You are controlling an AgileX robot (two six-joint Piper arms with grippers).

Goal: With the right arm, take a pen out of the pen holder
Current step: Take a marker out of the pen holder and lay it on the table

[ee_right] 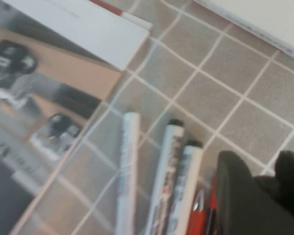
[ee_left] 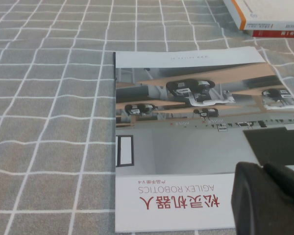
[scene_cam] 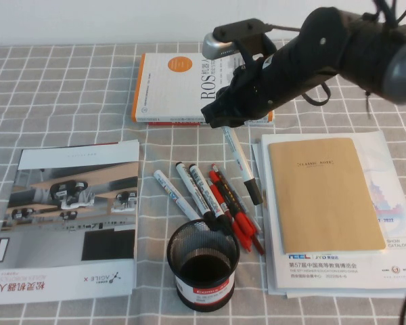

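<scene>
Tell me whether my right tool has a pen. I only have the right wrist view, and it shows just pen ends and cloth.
Observer: It does. In the high view, the right tool is shut on a white pen, in front of the orange-edged book.
Operator: Report whether the pen is out of the holder.
Observer: It is. Its black-capped end sits beyond the mesh pen holder, outside the rim.
Operator: Place the left tool.
Observer: The left tool hovers short of the AgileX brochure, on the robot's left of the holder.
</scene>
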